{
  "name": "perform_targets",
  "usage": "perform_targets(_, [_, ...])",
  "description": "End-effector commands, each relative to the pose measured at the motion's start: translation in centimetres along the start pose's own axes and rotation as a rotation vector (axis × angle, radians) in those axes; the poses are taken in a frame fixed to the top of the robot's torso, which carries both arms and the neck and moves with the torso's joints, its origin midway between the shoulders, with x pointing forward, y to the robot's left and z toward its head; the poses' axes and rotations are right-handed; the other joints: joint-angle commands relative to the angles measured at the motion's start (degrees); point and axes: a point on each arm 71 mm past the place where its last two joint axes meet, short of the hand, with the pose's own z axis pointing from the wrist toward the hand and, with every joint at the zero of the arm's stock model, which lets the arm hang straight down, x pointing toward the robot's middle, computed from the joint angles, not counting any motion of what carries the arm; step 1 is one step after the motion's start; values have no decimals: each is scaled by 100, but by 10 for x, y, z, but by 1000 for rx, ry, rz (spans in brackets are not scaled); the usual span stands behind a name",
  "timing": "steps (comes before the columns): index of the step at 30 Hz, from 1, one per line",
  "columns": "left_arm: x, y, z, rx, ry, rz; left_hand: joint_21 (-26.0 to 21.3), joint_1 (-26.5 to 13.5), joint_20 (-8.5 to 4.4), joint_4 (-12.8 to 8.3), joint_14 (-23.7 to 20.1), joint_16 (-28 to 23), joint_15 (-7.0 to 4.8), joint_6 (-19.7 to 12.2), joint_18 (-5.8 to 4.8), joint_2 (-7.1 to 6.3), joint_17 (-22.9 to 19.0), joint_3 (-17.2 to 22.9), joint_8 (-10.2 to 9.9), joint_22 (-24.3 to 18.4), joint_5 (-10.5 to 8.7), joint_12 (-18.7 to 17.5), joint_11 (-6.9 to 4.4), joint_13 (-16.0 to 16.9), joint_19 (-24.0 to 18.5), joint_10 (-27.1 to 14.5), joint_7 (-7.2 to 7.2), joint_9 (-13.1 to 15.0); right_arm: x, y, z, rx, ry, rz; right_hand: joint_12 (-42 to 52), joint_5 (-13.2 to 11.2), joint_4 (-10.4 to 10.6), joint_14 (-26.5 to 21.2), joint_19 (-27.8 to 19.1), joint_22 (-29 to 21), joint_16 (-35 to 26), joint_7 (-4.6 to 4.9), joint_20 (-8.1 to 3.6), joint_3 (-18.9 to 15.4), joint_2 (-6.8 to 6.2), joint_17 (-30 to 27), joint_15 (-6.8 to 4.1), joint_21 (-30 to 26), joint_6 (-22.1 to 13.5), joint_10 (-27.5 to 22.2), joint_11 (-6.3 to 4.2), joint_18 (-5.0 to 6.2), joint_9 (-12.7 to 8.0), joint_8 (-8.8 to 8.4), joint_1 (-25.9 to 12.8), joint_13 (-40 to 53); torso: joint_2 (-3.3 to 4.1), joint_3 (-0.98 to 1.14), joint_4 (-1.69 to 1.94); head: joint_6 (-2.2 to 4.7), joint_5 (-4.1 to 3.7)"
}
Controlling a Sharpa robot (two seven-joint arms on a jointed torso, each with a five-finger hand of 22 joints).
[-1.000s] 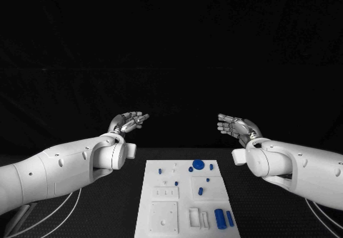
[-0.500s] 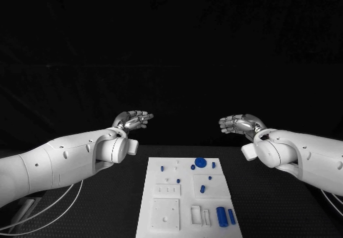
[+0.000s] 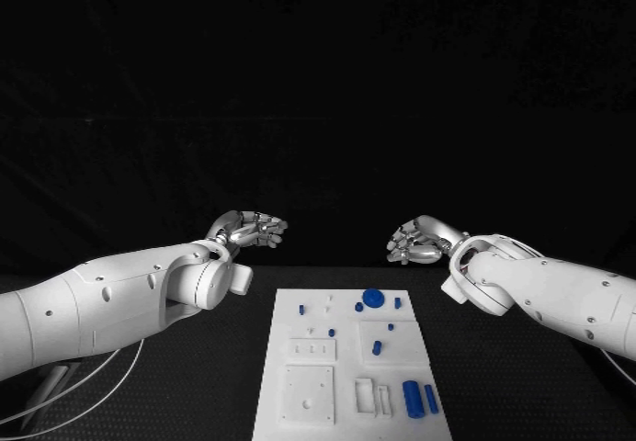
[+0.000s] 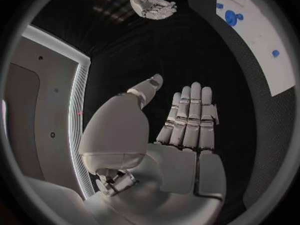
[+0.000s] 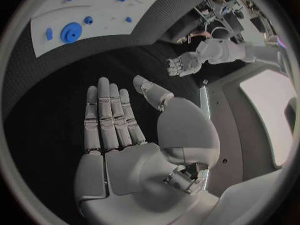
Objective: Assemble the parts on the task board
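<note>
task board (image 3: pixel 347 367) | between/below hands | L hand (image 3: pixel 249 229) & R hand (image 3: pixel 417 244) empty, fingers apart

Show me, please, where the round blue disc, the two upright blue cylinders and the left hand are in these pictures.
Round blue disc (image 3: pixel 372 297), head view, its flat top.
Two upright blue cylinders (image 3: pixel 411 399), head view, the larger one's side.
Left hand (image 4: pixel 187 122), left wrist view, its fingers.

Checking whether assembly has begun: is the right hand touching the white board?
Apart. In the head view the right hand hangs beyond the far edge of the board, holding nothing, with black table between them.
</note>
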Motion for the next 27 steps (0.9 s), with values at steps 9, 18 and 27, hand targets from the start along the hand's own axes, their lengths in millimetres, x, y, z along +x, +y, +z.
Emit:
perform_targets(9, [15, -6, -14, 40, 143, 16, 100, -67, -29, -294, 94, -16, -29, 251, 45, 168, 36, 42, -48, 130, 61, -48, -60, 9, 46, 301, -38, -89, 27, 27, 8, -157, 92, -519, -224, -257, 66, 1186, 1508, 103, 777, -32, -589, 199, -221, 720, -332, 624, 178, 230, -145, 35, 16, -101, 179, -61, 320, 202, 99, 15, -117])
perform_targets(18, [23, -9, -21, 55, 168, 1, 107, -157, -15, -411, 51, -86, -8, 209, 34, 171, 36, 81, -154, 122, 61, -188, -34, -34, 8, 256, -12, -156, 38, 25, 11, -164, 111, -625, -443, -247, 71, 1665, 2488, 394, 2460, -10, -1133, 97, -346, 1650, -342, 1685, 92, 141, -141, 35, -18, -265, 250, -150, 519, 273, 214, 16, -189])
perform_targets(27, [25, -10, -24, 59, 173, -4, 109, -184, -11, -434, 49, -99, -4, 196, 36, 169, 39, 90, -179, 122, 61, -226, -28, -46, 1, 240, -11, -171, 47, 24, 14, -161, 136, -659, -456, -250, 100, 1456, 2430, 380, 3045, -43, -1214, 149, -400, 1831, -300, 2183, 27, 17, -99, 35, -17, -335, 241, -181, 724, 316, 289, 35, -274])
